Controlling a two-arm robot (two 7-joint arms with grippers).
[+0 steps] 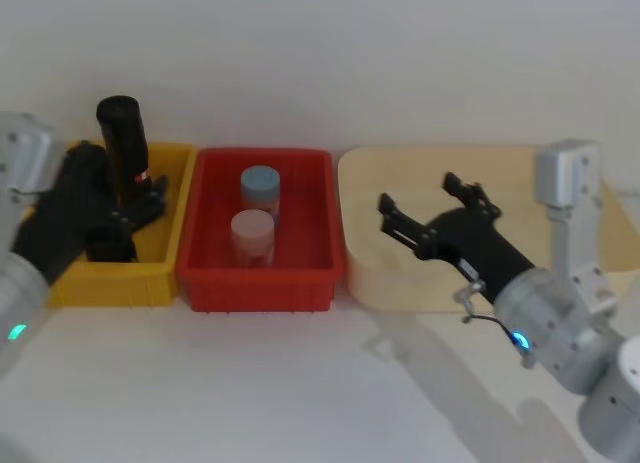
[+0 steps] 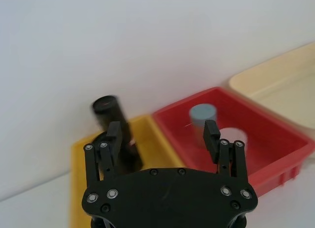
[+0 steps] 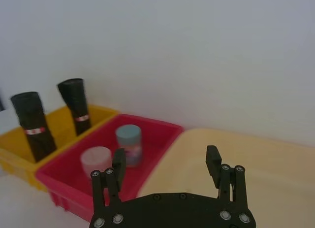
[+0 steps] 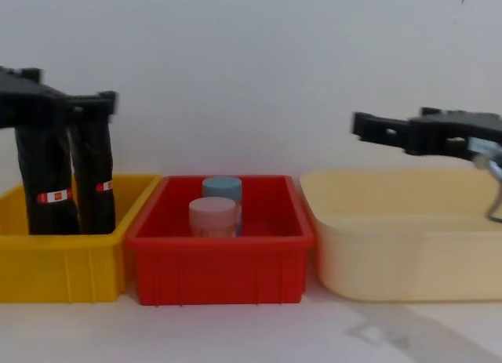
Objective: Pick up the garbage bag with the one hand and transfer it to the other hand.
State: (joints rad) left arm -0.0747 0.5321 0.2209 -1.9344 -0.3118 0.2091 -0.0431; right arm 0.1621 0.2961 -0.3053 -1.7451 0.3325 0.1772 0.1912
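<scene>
- Jaws of the left gripper point(image 1: 140, 208) stand wide apart in the head view, over the yellow bin point(image 1: 110, 283) and beside an upright black garbage bag roll point(image 1: 122, 138). The right gripper point(image 1: 425, 208), also wide open, hangs over the cream tub point(image 1: 380, 273).
- Left wrist view: the spread jaws hold nothing, and the roll leans just behind one finger.
- Right wrist view: the jaws are empty. A second roll point(image 3: 32, 124) stands in the yellow bin, and two jars point(image 3: 129, 144) sit in the red bin point(image 3: 162, 132).
- Chest view: the left gripper is level with both rolls' tops.
</scene>
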